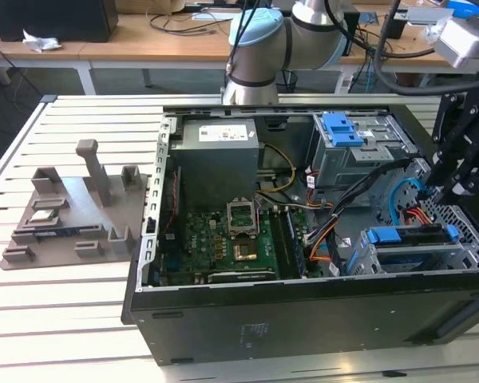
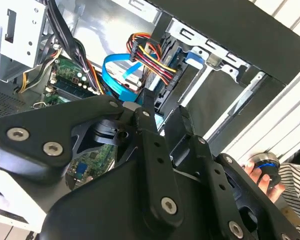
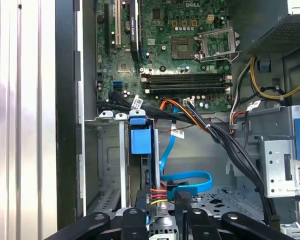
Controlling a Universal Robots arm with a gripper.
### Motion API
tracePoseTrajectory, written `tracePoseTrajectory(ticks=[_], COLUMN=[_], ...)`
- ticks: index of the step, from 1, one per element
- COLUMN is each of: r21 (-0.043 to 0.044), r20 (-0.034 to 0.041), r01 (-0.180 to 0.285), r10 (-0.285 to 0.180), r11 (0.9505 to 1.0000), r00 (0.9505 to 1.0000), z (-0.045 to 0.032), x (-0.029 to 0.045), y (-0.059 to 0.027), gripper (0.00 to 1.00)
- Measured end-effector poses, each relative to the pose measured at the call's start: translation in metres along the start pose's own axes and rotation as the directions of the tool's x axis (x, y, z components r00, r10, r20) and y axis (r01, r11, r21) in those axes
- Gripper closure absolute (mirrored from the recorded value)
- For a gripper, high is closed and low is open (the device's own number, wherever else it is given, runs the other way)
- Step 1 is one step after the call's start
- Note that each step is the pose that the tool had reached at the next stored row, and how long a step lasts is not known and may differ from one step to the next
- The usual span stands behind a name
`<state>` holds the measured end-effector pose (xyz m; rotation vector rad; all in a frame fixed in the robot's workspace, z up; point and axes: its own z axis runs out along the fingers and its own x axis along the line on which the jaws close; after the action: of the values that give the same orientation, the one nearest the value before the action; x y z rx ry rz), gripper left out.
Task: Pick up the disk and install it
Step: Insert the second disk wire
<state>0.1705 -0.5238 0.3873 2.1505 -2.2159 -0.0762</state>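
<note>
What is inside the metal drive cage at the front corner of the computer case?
The drive cage holds the disk, seated in a slot with its blue caddy tabs showing. The gripper hovers beside it. The disk's lower part is hidden by the cage walls.

Second wrist view: black gripper (image 2: 162, 120) linkage in the foreground, fingers (image 2: 149, 102) close together above the open computer case (image 2: 230, 30). Beyond them a blue ribbon cable (image 2: 121, 70), a red-yellow-black wire bundle (image 2: 150, 52), green motherboard (image 2: 72, 72), metal drive cage (image 2: 217, 62) with a blue tab (image 2: 194, 57). A person's hand (image 2: 262, 175) on a knob (image 2: 265, 162).
</note>
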Motion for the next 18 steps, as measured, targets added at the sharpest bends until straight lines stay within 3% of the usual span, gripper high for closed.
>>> tracePoseTrajectory(ticks=[6, 11, 12, 13, 18], r21=[0.0000, 0.0000, 0.0000, 0.0000, 0.0001], r20=[-0.0001, -0.0001, -0.0001, 0.0000, -0.0023], r01=[0.000, 0.000, 0.000, 0.000, 0.000], r10=[0.000, 0.000, 0.000, 0.000, 0.000], r11=[1.0000, 1.0000, 1.0000, 1.0000, 1.0000], r00=[1.0000, 1.0000, 1.0000, 1.0000, 1.0000], z=[0.0109, 0.0122, 0.0124, 0.0127, 0.0132], x=[-0.0019, -0.0019, -0.0019, -0.0019, 0.0006], y=[0.0018, 0.0017, 0.0017, 0.0017, 0.0018], gripper=[0.64, 0.65, 0.72, 0.89, 0.89])
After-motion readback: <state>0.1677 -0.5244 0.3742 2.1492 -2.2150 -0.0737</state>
